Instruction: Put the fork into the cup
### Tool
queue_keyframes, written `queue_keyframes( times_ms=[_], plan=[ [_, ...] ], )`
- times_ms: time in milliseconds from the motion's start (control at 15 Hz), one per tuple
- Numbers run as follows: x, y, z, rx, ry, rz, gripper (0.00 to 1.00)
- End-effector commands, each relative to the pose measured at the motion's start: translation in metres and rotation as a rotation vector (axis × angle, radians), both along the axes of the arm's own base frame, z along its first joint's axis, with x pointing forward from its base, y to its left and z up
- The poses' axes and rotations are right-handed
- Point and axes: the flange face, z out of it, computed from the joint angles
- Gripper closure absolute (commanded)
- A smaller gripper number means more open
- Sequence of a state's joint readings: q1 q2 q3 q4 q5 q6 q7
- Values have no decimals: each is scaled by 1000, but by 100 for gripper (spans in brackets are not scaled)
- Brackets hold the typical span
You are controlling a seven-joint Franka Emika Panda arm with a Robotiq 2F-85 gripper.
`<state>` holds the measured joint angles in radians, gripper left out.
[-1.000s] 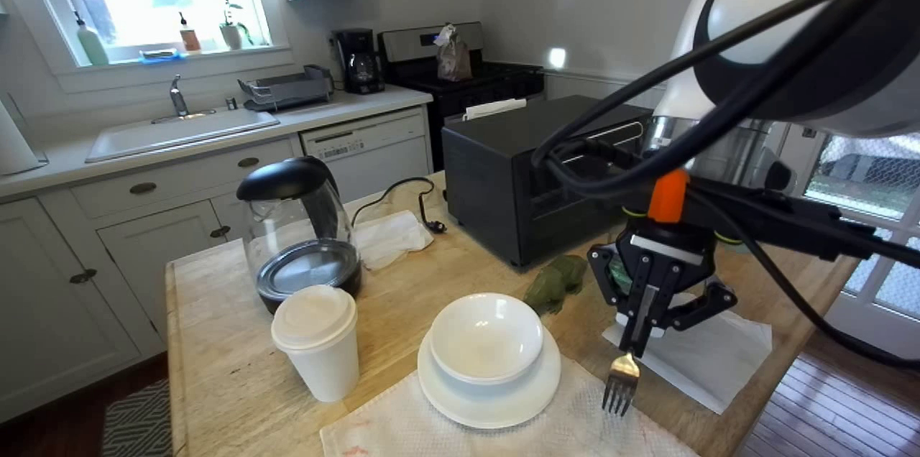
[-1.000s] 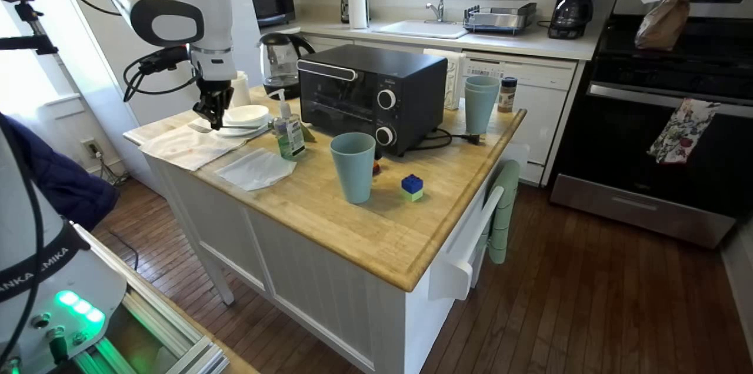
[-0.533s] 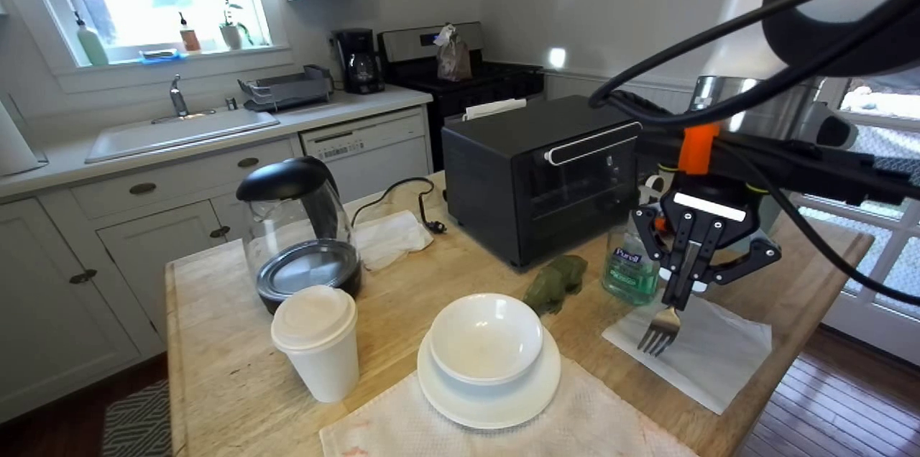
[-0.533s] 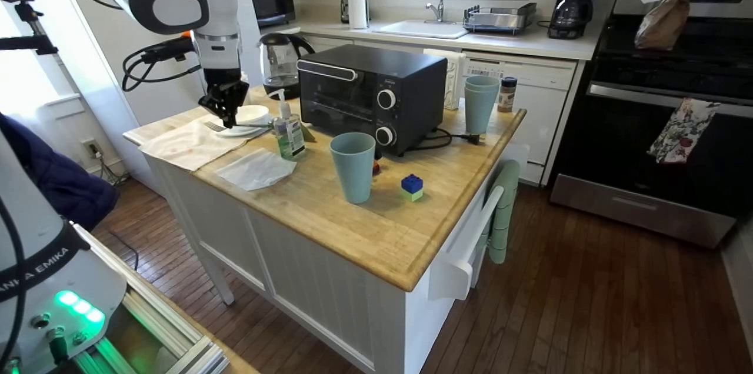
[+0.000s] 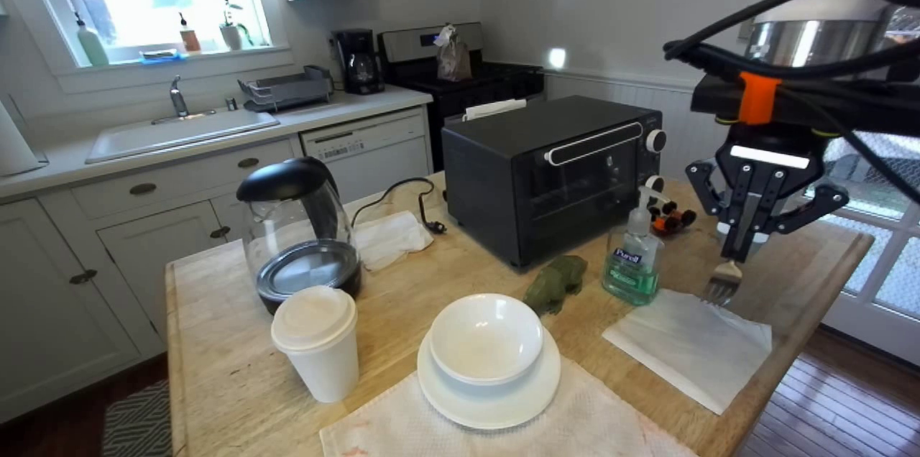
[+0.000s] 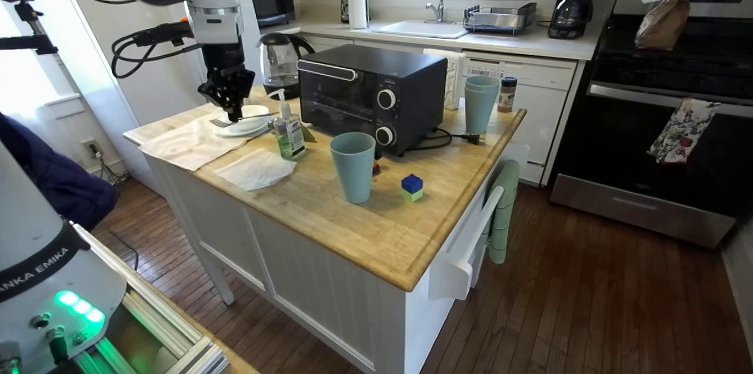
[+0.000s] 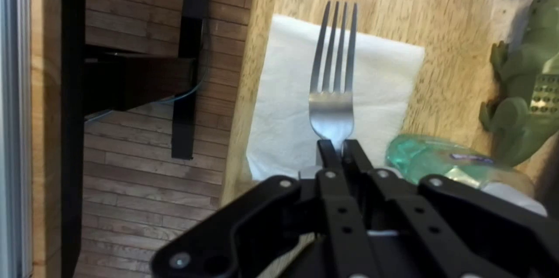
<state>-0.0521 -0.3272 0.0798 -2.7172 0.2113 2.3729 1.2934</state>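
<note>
We hold the four-tined silver metal fork point(image 7: 332, 112) near level, its neck pinched by the black two-finger gripper point(image 7: 337, 144), well apart from the tapered, pale teal, plastic-looking cup point(image 6: 353, 171). Judged step: transport. Next, we should centre it above the cup and tilt it steeply.

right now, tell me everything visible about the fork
The fork looks like silvery metal, with four tines. The gripper is shut on it just behind the head, the only visible contact. It is held aloft, roughly level; in an exterior view its thin handle runs out past the gripper, looking slightly higher than the tines. In the wrist view the gripper hides the handle, and the head appears over the white napkin, tine tips past its edge.
</note>
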Motion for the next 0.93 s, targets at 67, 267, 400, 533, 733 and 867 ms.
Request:
queue_keyframes(
  times_ms=[67,267,400,533,733,867],
  plan=[
    [-26,-40,36,-122,64,26,98],
    [-20,-41,33,-106,43,18,91],
    [-21,-44,39,-114,32,16,91],
    [-22,-44,39,-115,32,16,91],
    [-23,-54,44,-150,27,21,98],
    [-25,-63,49,-194,29,34,98]
  ],
)
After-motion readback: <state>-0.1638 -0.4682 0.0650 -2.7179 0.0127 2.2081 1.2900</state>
